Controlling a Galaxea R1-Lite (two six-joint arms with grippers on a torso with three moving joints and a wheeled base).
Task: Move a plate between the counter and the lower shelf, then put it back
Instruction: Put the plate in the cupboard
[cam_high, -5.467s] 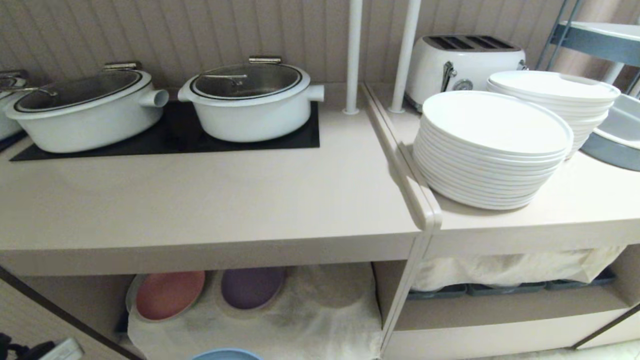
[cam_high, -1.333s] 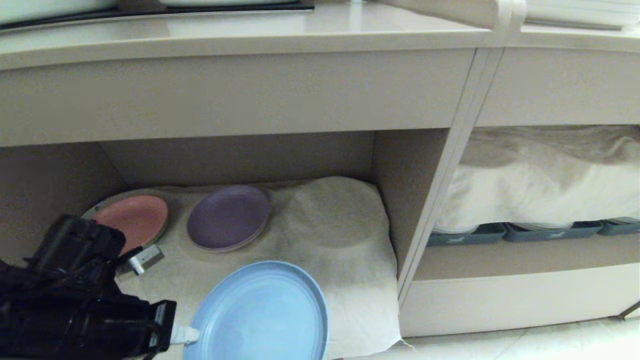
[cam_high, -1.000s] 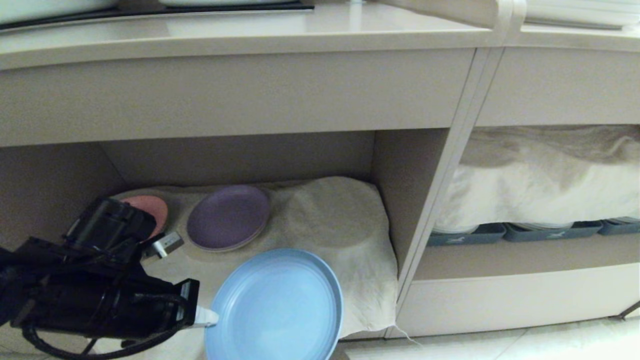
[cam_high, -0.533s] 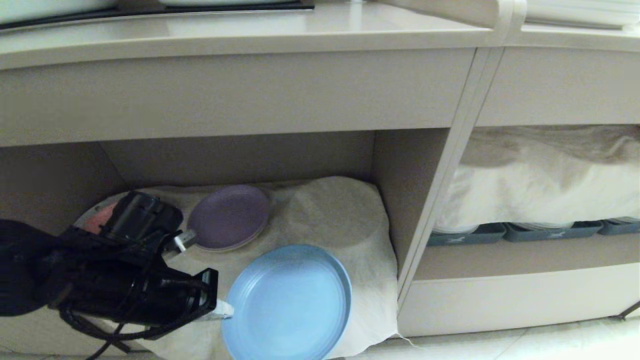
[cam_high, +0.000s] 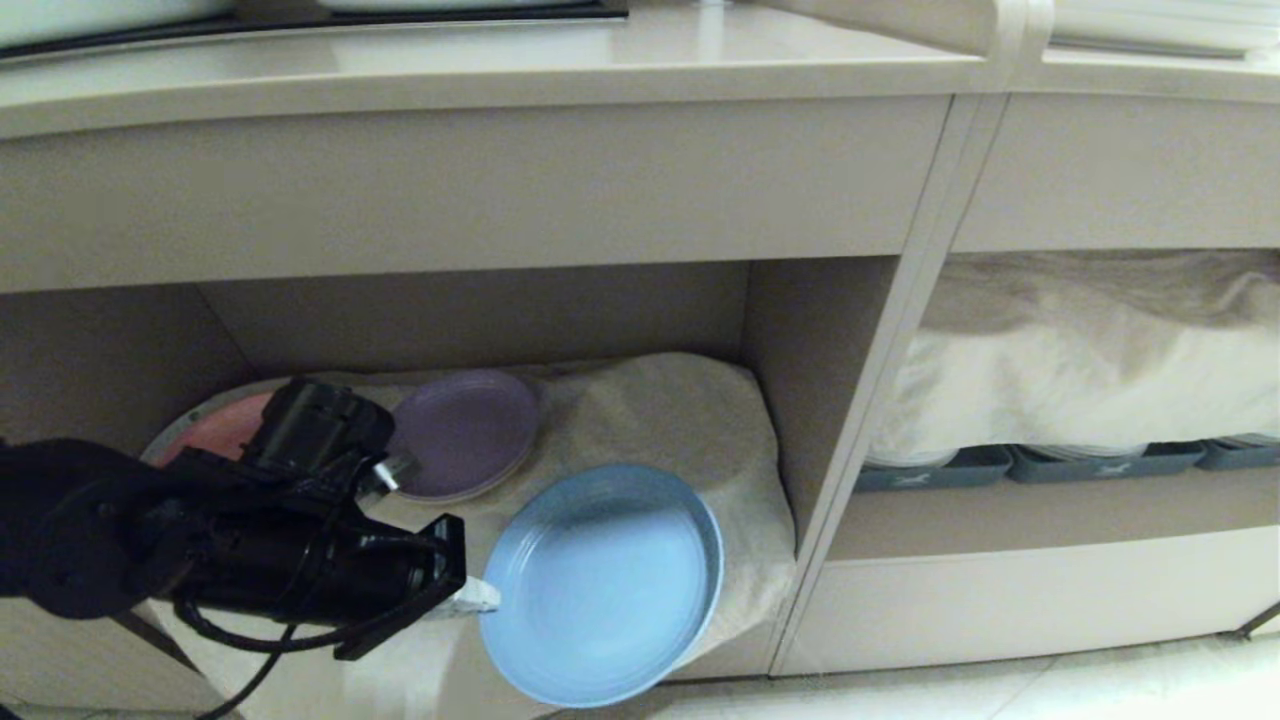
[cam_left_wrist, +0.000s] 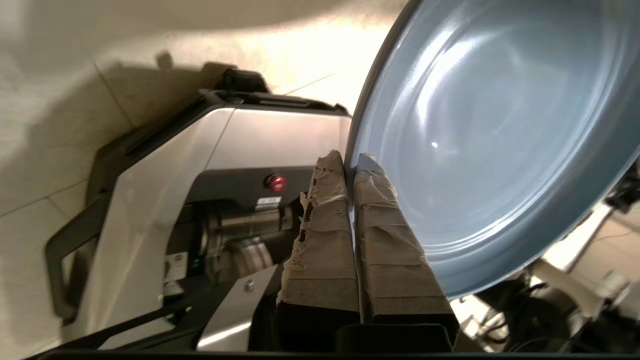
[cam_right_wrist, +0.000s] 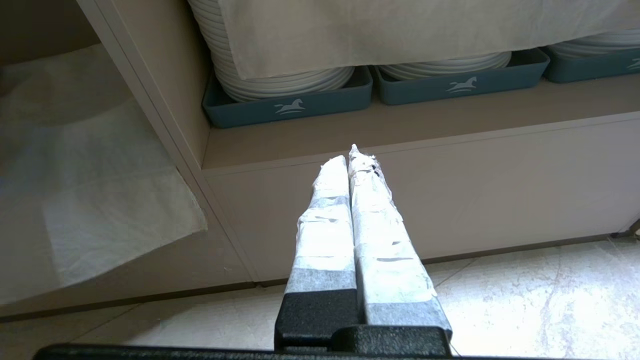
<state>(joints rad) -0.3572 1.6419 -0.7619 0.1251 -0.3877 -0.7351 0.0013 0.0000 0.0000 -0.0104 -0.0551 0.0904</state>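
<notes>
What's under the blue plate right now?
The plate, pinched at its rim by the left gripper, hangs over the white cloth at the lower shelf's front edge. The plate covers whatever lies directly beneath it.

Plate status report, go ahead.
Left gripper shut on the plate's rim, plate tilted, held at the lower shelf front. Right gripper shut, empty, parked by the trays. Purple plate behind, apart.
</notes>
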